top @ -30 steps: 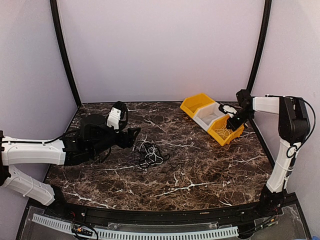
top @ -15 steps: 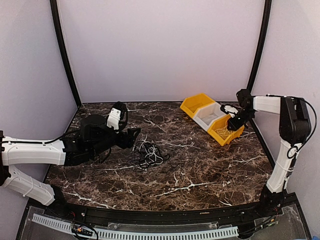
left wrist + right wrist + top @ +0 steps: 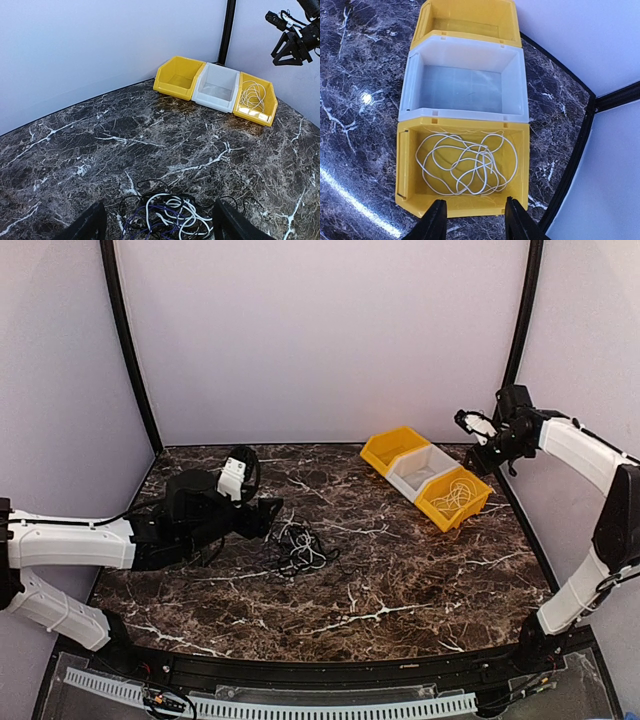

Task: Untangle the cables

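Observation:
A tangled clump of cables [image 3: 300, 548], black, white and dark purple strands, lies on the marble table left of centre. My left gripper [image 3: 268, 515] stands open just to its left. In the left wrist view the clump [image 3: 172, 215] lies between and just ahead of the two fingertips, and nothing is gripped. One white cable [image 3: 467, 167] lies loosely coiled in the near yellow bin [image 3: 465, 207]. My right gripper [image 3: 475, 220] hangs open and empty above that bin's front edge, high over the back right corner [image 3: 478, 425].
Three bins stand in a row at the back right: a far yellow bin [image 3: 392, 448], a white bin [image 3: 420, 470] and the near yellow bin [image 3: 470, 508]. The first two hold nothing. Black frame posts [image 3: 515, 330] and pale walls close in the table.
My right gripper has lifted out of the near yellow bin, up and back to the right, and its jaws have opened. The white cable stays in the bin. The left arm has not moved.

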Robot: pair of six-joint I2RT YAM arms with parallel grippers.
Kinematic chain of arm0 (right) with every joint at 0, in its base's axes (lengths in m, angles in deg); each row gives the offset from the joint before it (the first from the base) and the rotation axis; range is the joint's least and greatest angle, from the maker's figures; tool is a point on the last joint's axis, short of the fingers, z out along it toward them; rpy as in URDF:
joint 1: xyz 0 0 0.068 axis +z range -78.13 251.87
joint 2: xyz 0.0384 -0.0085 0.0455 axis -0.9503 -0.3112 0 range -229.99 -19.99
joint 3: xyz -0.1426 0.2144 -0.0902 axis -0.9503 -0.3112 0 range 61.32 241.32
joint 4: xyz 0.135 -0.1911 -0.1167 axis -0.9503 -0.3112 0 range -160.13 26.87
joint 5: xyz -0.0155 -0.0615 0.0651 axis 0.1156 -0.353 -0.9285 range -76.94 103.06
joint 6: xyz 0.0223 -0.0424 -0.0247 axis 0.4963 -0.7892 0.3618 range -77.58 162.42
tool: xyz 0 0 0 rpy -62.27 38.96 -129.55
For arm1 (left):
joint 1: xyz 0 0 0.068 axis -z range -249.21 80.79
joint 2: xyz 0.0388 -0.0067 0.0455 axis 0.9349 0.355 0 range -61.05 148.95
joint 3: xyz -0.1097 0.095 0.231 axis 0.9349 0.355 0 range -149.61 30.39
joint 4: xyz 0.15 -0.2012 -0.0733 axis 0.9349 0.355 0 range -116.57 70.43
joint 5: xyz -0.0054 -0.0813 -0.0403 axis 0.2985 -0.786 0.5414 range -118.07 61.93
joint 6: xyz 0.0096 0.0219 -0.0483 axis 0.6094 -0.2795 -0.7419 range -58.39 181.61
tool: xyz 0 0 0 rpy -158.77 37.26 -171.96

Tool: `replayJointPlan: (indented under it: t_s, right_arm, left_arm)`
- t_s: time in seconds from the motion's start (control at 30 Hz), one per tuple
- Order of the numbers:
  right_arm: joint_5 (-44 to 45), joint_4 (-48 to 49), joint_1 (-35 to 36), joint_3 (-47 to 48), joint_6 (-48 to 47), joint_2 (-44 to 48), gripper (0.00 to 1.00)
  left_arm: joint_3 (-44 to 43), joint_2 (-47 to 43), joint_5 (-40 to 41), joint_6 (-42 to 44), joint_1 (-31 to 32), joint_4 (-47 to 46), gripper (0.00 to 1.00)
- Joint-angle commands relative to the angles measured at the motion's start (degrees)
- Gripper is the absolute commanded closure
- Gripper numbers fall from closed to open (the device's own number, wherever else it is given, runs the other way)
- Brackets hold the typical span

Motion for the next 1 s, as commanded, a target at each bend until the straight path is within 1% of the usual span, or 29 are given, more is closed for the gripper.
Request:
replayJointPlan:
  t_s: [0.0,0.03,0.07,0.1,0.13,0.17,0.23,0.3,0.37,0.47,0.53,0.57,0.63,0.67,0.73,0.77,0.83,0.87,0.9,0.93,0.97]
  right_arm:
    - [-7.6,0.2,2.0,-2.5,1.1,3.7,0.58]
    - [-10.7,0.7,2.6,-3.0,1.1,4.6,0.58]
    - [-13.9,1.1,3.2,-3.3,1.0,5.4,0.58]
    - [-17.3,1.2,3.9,-3.4,0.8,6.2,0.57]
    - [-20.2,1.7,4.7,-3.5,0.7,6.8,0.57]
    - [-22.8,2.4,5.3,-3.5,0.7,7.6,0.56]
    - [-27.2,4.9,6.7,-4.0,1.7,9.2,0.52]
    - [-29.9,8.4,7.8,-4.9,3.8,10.1,0.44]
    - [-31.6,11.6,8.6,-6.2,6.2,9.7,0.38]
    - [-34.1,10.2,9.9,-5.2,6.6,6.5,0.36]
    - [-34.1,9.6,11.2,-4.8,6.5,4.6,0.37]
    - [-33.7,10.0,12.2,-5.2,6.5,4.2,0.37]
    - [-33.0,11.1,14.2,-5.8,6.3,3.4,0.38]
    - [-33.0,11.6,15.3,-5.9,5.9,3.0,0.38]
    - [-33.3,12.5,17.2,-5.9,5.2,1.4,0.40]
    - [-33.6,13.1,18.0,-5.7,5.1,0.4,0.41]
    - [-34.7,14.1,19.8,-4.9,5.1,-2.0,0.44]
    - [-35.2,14.2,20.6,-4.6,5.0,-3.4,0.46]
    - [-35.7,14.4,21.4,-4.1,5.0,-4.4,0.49]
    - [-36.1,14.8,22.1,-3.7,5.2,-5.6,0.51]
    - [-36.4,15.2,23.0,-3.6,5.5,-6.4,0.52]
  left_arm:
    - [-3.1,1.6,0.1,-1.4,0.0,0.7,0.20]
    - [-3.4,1.8,0.7,-2.3,0.0,1.0,0.11]
    - [-4.1,2.3,2.9,-4.1,-0.1,1.1,0.03]
    - [-4.4,2.7,4.4,-5.4,0.0,1.9,0.02]
    - [-5.7,3.5,8.8,-8.9,-0.1,3.0,0.01]
    - [-7.9,4.8,13.3,-12.6,-0.2,7.0,0.01]
    - [-11.7,7.3,16.8,-14.6,-0.7,13.0,0.01]
    - [-14.0,8.8,18.3,-14.6,-0.9,16.4,0.01]
    - [-13.9,8.9,17.2,-13.1,-1.0,15.0,0.01]
    - [-14.1,8.6,12.7,-12.6,-1.5,14.0,0.01]
    - [-15.7,9.0,9.1,-14.0,-1.5,16.5,0.01]
    - [-16.9,9.1,9.3,-15.9,-1.5,17.5,0.01]
    - [-17.3,9.0,12.8,-19.6,-1.5,20.0,0.01]
    - [-17.6,9.2,16.4,-23.3,-1.8,23.6,0.01]
    - [-18.7,10.1,17.7,-26.5,-3.0,28.8,0.01]
    - [-18.9,10.4,17.5,-26.6,-4.0,30.1,0.01]
    - [-18.0,10.8,13.6,-22.0,-5.2,28.7,0.01]
    - [-16.8,10.8,8.0,-18.4,-5.7,25.6,0.02]
    - [-16.5,11.0,3.4,-16.7,-7.5,24.3,0.08]
    - [-17.3,12.2,-5.5,-14.4,-8.5,23.3,0.20]
    - [-18.4,13.4,-9.0,-13.7,-10.5,23.8,0.26]
